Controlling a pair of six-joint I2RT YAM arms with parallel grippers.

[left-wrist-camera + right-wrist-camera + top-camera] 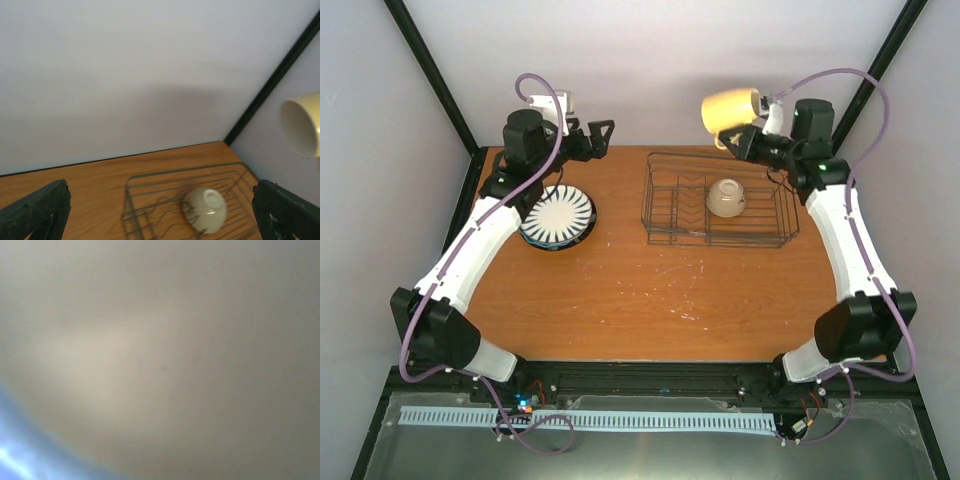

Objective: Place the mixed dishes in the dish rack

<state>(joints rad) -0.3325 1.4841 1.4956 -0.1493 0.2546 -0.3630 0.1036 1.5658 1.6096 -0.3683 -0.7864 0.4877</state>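
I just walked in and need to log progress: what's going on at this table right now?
The right gripper holds the pale yellow mug in the air over the far edge of the dish rack. A small white bowl already sits upside down inside the rack. The left gripper hangs open and empty near the back wall. The striped plate lies on the table, not yet loaded.

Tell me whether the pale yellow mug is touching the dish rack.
Apart. The left wrist view shows the mug in the air, with bare wall between it and the dish rack below.
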